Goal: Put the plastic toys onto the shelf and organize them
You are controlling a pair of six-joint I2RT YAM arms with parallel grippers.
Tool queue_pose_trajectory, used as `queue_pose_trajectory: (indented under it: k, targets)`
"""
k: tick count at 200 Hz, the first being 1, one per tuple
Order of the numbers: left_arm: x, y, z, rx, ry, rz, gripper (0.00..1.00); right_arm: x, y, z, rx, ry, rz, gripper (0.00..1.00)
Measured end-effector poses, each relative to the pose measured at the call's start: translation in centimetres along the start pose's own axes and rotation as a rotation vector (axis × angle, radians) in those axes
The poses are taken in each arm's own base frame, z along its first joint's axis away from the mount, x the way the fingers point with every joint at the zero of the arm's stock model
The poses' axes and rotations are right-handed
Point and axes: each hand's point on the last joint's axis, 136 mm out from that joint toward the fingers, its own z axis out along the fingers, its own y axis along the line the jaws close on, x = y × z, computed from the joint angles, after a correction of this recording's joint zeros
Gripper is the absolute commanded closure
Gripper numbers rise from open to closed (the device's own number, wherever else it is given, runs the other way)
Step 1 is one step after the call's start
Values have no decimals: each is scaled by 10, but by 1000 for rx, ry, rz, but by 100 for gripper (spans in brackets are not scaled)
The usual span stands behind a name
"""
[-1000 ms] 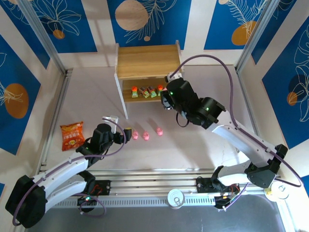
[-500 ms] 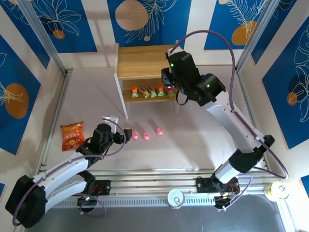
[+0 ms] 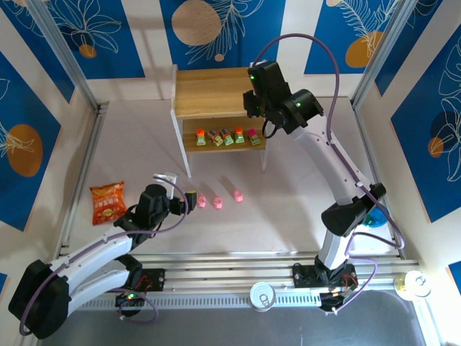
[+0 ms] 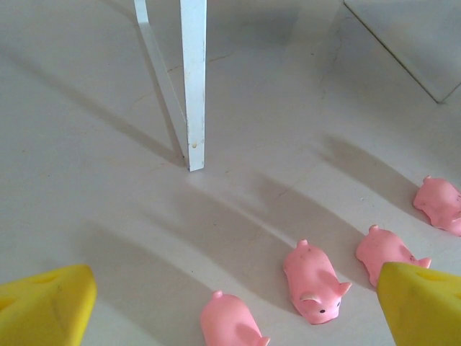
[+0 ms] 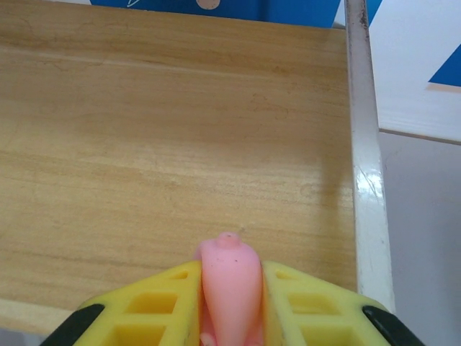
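I have a pink pig (image 5: 227,268) pinched between the yellow fingers (image 5: 162,306) of the right gripper (image 5: 229,288); the jaws are closed on its sides and its rounded end pokes out past the fingertips. It hangs over the top board of the shelf (image 5: 180,144), close to the right side panel; whether it touches the wood I cannot tell. From the overhead camera the right gripper (image 3: 250,108) sits at the right end of the shelf (image 3: 212,90), with its arm stretched far out from the base.

On the lower tier a row of five blocky toys (image 3: 227,136) stands side by side, spread from the left part of the board to near the right panel; their red-orange, brown and pink tops face up.

In front of the shelf, on the table (image 3: 295,202), I count four more pigs (image 4: 313,281) through the left wrist camera; they lie in a loose line, close together but not touching, near a white shelf leg (image 4: 193,79).

The left gripper (image 4: 230,310) hovers low by the left end of that line; its fingers are spread wide and grip nothing.

The overhead camera puts the left gripper (image 3: 189,198) just left of the pigs; an orange snack bag (image 3: 107,202) lies well to its left.
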Motion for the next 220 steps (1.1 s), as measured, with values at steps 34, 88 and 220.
queue_pose_trajectory:
  k: [34,88,220]
  targets:
    - [-1,0,0,1,-4,-1,0,-3,-4,0,19,-6,-21,76]
    - [0,-3,0,16,-1,-1,0,-13,-17,2,54,-24,-21,75]
    - [0,-3,0,19,0,-1,0,-11,-17,19,73,0,-51,59]
